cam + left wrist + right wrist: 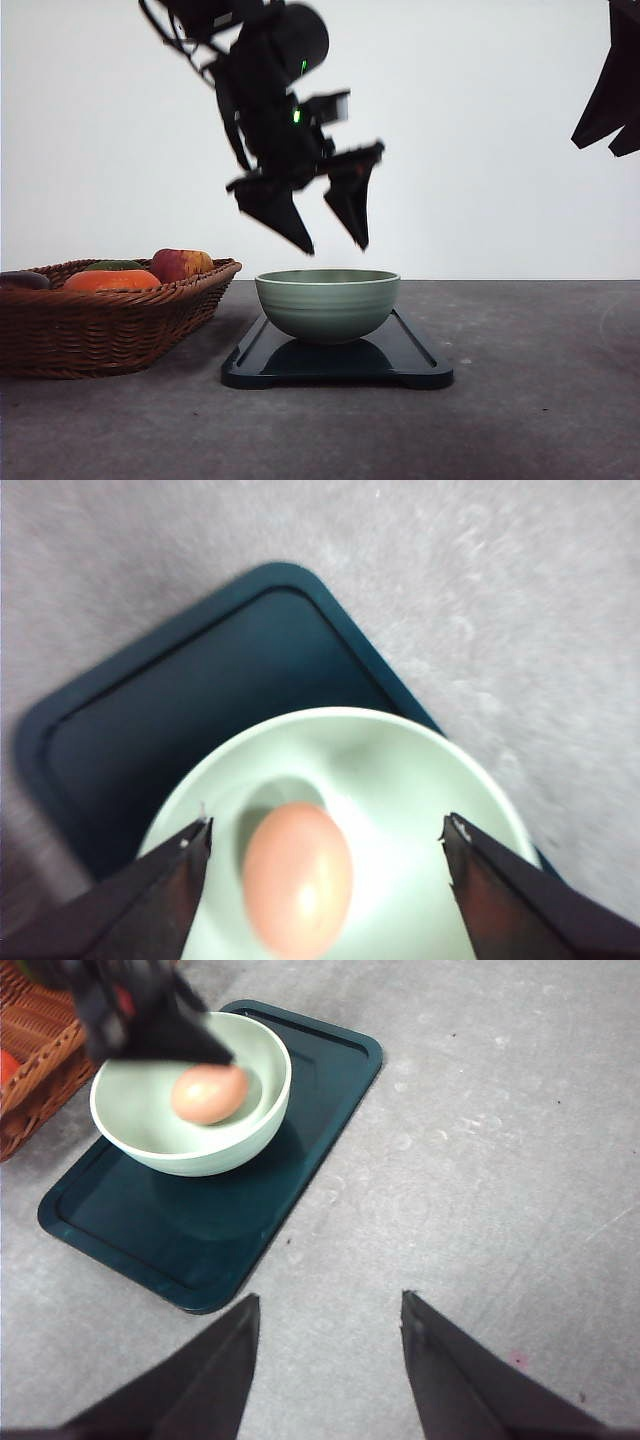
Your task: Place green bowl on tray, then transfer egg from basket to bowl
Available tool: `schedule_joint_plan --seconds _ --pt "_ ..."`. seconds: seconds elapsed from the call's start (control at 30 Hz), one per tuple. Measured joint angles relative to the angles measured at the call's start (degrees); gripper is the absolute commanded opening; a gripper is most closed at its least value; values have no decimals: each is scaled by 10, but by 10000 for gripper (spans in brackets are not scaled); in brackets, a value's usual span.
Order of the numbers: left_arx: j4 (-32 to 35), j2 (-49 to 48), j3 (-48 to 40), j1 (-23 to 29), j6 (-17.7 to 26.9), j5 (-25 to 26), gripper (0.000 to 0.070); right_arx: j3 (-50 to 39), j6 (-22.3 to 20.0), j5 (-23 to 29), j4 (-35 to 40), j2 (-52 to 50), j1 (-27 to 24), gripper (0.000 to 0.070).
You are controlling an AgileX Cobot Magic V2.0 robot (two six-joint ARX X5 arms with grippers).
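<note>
The green bowl (327, 303) stands on the dark tray (420, 360) at the middle of the table. Inside the green bowl (420, 810) lies the brownish-pink egg (298, 876), resting on the bottom with nothing holding it; the egg (209, 1094) is also seen in the green bowl (190, 1150) on the tray (230, 1230). My left gripper (337, 246) hangs open just above the bowl, fingers spread and empty. My right gripper (330, 1360) is open and empty, high at the right of the table; its fingers (612, 95) show at the front view's top right.
The wicker basket (110, 325) stands left of the tray, almost touching it, holding an apple (180, 264), an orange fruit (112, 280) and other items. Bare grey table (540, 400) lies right of the tray and in front of it.
</note>
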Motion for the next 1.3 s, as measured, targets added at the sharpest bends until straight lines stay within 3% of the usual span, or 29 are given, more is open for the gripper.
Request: schedule_joint_plan --seconds 0.2,0.3,0.4,0.63,0.9,1.3 --pt "-81 -30 29 11 0 48 453 0 0 0 -1 0 0 269" --pt "-97 -55 26 24 0 85 404 0 0 0 -4 0 0 269" --pt "-94 -89 1 40 1 90 378 0 0 0 -6 0 0 269" --pt "-48 -191 -152 76 0 90 379 0 0 0 -7 0 0 269" --pt "12 -391 -342 134 -15 89 380 0 0 -1 -11 0 0 269" --pt "-5 -606 -486 227 -34 88 380 0 0 -1 -19 0 0 269"
